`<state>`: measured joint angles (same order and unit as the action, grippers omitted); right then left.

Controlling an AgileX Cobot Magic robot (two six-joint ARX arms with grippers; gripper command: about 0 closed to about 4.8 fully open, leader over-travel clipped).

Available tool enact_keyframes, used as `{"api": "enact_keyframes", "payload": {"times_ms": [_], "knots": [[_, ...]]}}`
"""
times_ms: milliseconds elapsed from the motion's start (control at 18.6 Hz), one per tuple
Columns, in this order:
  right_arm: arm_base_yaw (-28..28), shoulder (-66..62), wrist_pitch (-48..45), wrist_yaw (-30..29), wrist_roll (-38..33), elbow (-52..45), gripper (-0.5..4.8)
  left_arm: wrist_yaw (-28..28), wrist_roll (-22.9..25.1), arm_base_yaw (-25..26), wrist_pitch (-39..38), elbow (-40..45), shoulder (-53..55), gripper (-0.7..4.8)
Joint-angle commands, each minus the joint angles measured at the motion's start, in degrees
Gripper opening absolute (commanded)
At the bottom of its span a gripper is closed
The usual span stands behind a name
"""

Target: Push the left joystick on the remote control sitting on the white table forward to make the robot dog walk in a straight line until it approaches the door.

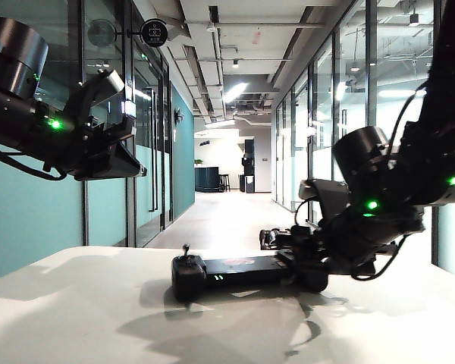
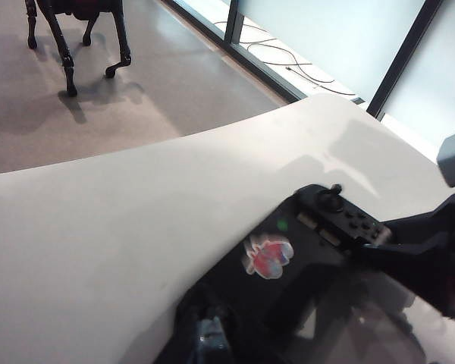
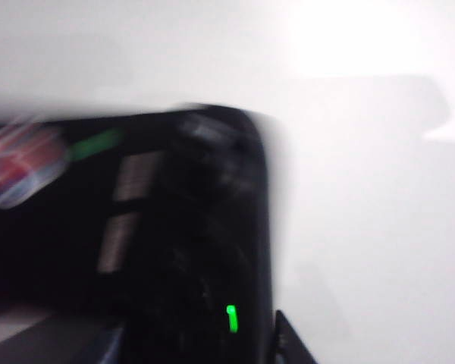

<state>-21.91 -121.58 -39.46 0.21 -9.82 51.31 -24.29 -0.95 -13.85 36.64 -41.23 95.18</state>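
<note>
Sitting flat on the white table [image 1: 76, 303], the remote control [image 1: 235, 271] lay side-on to the exterior camera, a thin left joystick [image 1: 186, 252] poking straight up from its rounded left end and tiny green lights glowing on its near edge. A red-and-white sticker [image 2: 267, 255] marked its top face in the left wrist view, with a second stick [image 2: 333, 196] standing at the far end beside a cluster of small buttons.

Over on the right, the right gripper [image 1: 307, 262] was down at the controller's right end, pressed in low against it; its black bulk hid the fingertips, and the right wrist view was smeared with blur, so I could not tell whether the fingers were apart or clamped on anything. That blurred view showed the controller's rounded corner [image 3: 235, 227] filling the frame, a green light on it, white tabletop beyond.

Up on the left, the left gripper [image 1: 125, 144] hung high above the table, well clear of the controller, its fingers too dark to read as apart or together.

Farther back, the robot dog [image 2: 76, 30] stood on the grey corridor floor beyond the table's edge, only its thin jointed legs showing. Glass walls ran down the corridor behind it.
</note>
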Motion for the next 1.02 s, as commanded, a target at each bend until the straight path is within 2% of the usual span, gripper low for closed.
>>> {"api": "enact_keyframes", "payload": {"times_ms": [54,269,538,700,1023], "knots": [[-0.20,0.04,0.26,-0.15,-0.42,0.13,2.19,-0.39,0.04,0.02,0.70,-0.20,-0.04,-0.06],[-0.28,0.04,-0.02,1.88,-0.81,0.13,2.19,-0.42,0.04,0.02,0.68,-0.20,-0.04,-0.06],[-1.46,0.07,-1.14,10.51,-3.34,0.13,2.19,-0.42,0.07,0.02,0.70,-0.20,-0.02,-0.06],[-2.14,0.07,-1.46,12.37,-5.27,0.13,2.07,-0.70,0.07,0.02,0.66,-0.81,1.42,-0.06],[-2.45,0.07,-1.51,14.29,-7.15,0.13,2.07,-8.07,0.09,-0.02,-0.31,-9.14,11.30,-0.06]]}}
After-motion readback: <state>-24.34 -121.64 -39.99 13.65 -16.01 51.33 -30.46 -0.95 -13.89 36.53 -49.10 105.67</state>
